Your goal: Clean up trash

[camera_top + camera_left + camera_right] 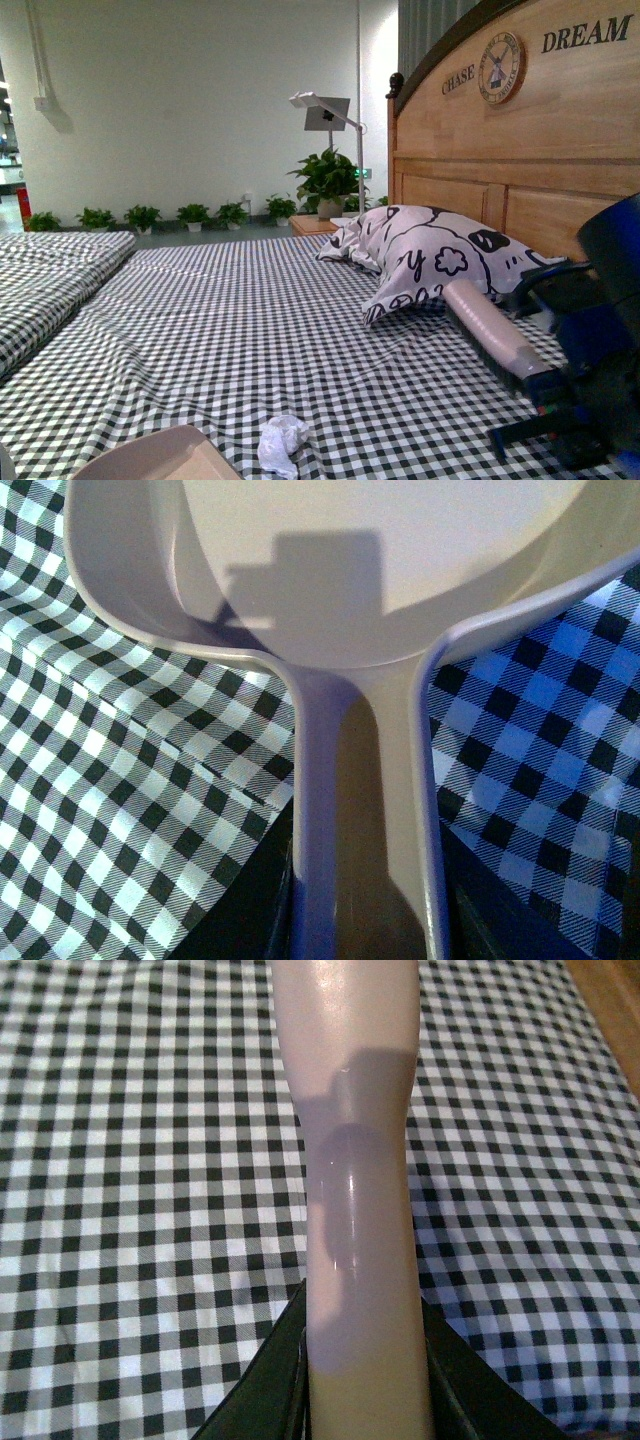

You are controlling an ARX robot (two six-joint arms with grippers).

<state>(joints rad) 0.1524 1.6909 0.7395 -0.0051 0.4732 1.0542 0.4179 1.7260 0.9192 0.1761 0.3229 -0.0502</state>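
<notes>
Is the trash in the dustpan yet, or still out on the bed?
Out. The tissue wad lies on the checked sheet beside the dustpan, whose pan shows bare.

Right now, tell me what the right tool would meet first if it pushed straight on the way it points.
The right tool is shut on a pale brush handle that points up and away toward the doodle pillow. Going straight on, the handle's far end would probably meet the pillow first, though depth is unclear.
</notes>
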